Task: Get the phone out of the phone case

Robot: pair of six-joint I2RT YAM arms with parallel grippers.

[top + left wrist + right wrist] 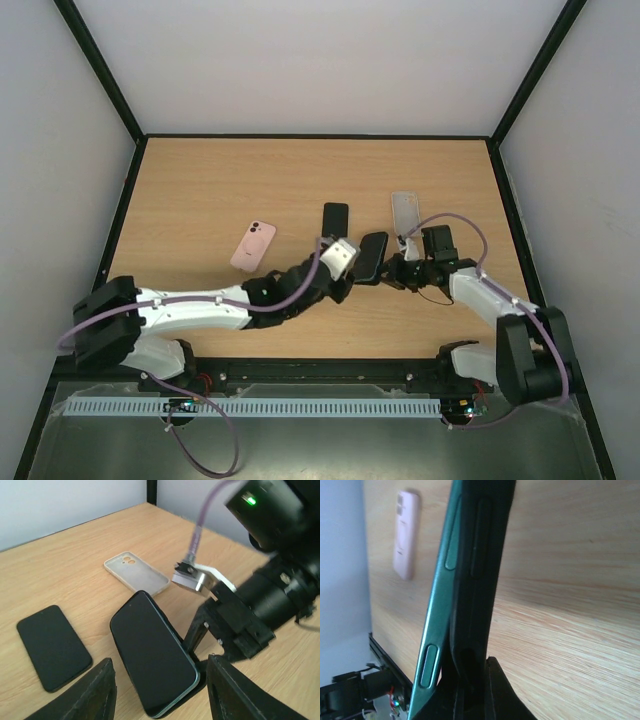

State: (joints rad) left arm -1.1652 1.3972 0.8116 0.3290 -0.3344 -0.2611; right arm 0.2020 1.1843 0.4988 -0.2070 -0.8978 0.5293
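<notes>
A black-screened phone with a green metal edge sits tilted in a black phone case at the table's middle. In the right wrist view the green edge stands apart from the black case wall. My right gripper is shut on the case's edge and holds it up off the table. My left gripper is open, with its fingers still above the phone, not touching it.
A second black phone lies flat just behind, also in the left wrist view. A clear empty case lies at the back right. A pink cased phone lies to the left, over my left arm.
</notes>
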